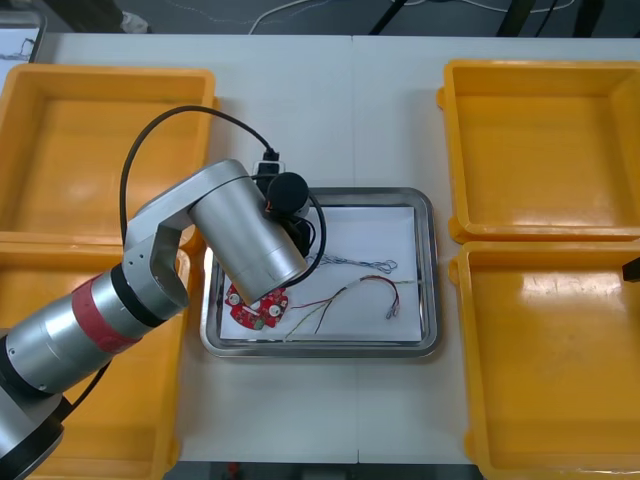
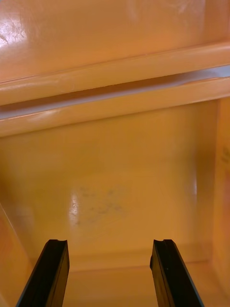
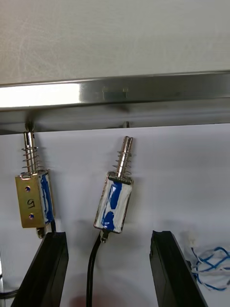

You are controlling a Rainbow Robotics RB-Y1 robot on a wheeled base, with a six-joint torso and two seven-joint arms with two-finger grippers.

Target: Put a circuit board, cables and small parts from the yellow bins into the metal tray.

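Left gripper [image 3: 109, 235] wide, empty; two small metal parts [image 3: 115, 201] lie in the metal tray [image 3: 115, 93] just past its fingertips, one blue-and-white cable [image 3: 211, 268] beside one finger. Right gripper [image 2: 110, 244] gapes empty over one yellow bin [image 2: 115, 182].

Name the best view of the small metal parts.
Left wrist view: both small metal parts lie close up beside the rim of the metal tray. Front view: the left arm covers them. Right wrist view: inside a yellow bin.

Mark on small metal part [image 3: 33, 201], brass face: two dark handwritten characters, seen inverted, possibly "15"; reading uncertain.
Print on yellow bin [image 2: 224, 160], side wall: faint dark traces, illegible.
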